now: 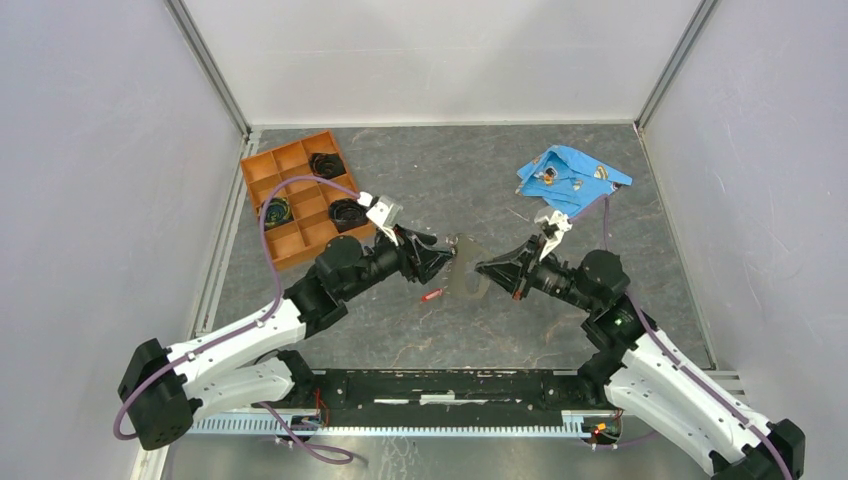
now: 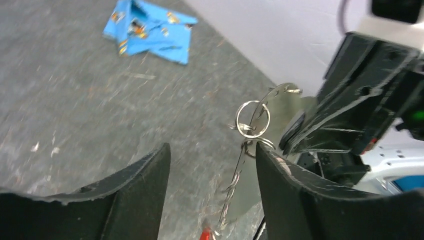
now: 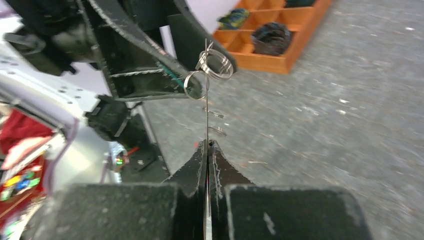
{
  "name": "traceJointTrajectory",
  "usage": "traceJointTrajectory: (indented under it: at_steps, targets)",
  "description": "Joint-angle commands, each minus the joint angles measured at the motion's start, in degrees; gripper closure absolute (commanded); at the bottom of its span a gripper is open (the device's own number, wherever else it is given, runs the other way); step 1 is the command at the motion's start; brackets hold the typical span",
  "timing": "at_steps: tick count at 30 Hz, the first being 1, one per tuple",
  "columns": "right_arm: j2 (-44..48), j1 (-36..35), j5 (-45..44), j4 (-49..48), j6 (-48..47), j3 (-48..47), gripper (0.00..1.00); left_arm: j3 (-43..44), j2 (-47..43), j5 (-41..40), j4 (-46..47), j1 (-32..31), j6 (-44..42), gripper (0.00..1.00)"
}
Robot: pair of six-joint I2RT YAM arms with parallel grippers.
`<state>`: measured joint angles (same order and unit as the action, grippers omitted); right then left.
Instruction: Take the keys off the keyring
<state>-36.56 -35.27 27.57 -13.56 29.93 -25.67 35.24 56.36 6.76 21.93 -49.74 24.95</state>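
Observation:
My right gripper point(image 1: 482, 268) point(image 3: 207, 145) is shut on a thin flat grey tag point(image 1: 465, 272), which shows edge-on in the right wrist view and is held above the table. The silvery keyring point(image 2: 252, 119) point(image 3: 216, 64) hangs at the tag's end, with a second small ring point(image 3: 194, 85) beside it. Separate small wire loops sit along the tag's edge. My left gripper point(image 1: 448, 262) point(image 2: 212, 147) is open. The tag's edge passes between its fingers, close to the right fingertip point(image 2: 265, 155).
An orange compartment tray point(image 1: 290, 190) point(image 3: 280, 50) holding black coiled rings stands at the back left. A blue cloth point(image 1: 570, 178) point(image 2: 150, 30) with printed coloured figures lies at the back right. White walls enclose the grey table.

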Motion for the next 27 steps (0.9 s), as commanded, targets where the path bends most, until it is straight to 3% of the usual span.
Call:
traceJointTrajectory:
  at_steps: [1, 5, 9, 16, 20, 27]
  targets:
    - [-3.0, -0.1, -10.0, 12.0, -10.1, -7.2, 0.99, 1.3, -0.4, -6.5, -11.3, -0.5, 7.3, 0.29]
    - [-7.2, -1.3, -17.0, 21.2, -16.5, -10.6, 0.99, 5.8, 1.5, -5.2, -20.4, -0.2, 15.0, 0.28]
    - [-10.0, -7.0, -30.7, 26.6, -22.0, -13.0, 0.99, 7.8, 2.1, -1.8, -23.4, 0.2, 24.9, 0.32]
    - [-14.3, -21.1, -55.1, 27.8, -29.4, -15.3, 0.99, 5.3, 4.2, 2.0, -12.5, 1.8, 48.7, 0.33]
    - [-15.7, -27.6, -63.5, 25.3, -35.4, -15.3, 0.99, 3.9, 7.3, 3.1, -6.3, 1.9, 59.0, 0.36]
    - [-18.7, -35.3, -71.6, 20.8, -42.2, -16.0, 0.99, 3.7, 11.4, 2.8, -4.4, 1.9, 65.9, 0.39]
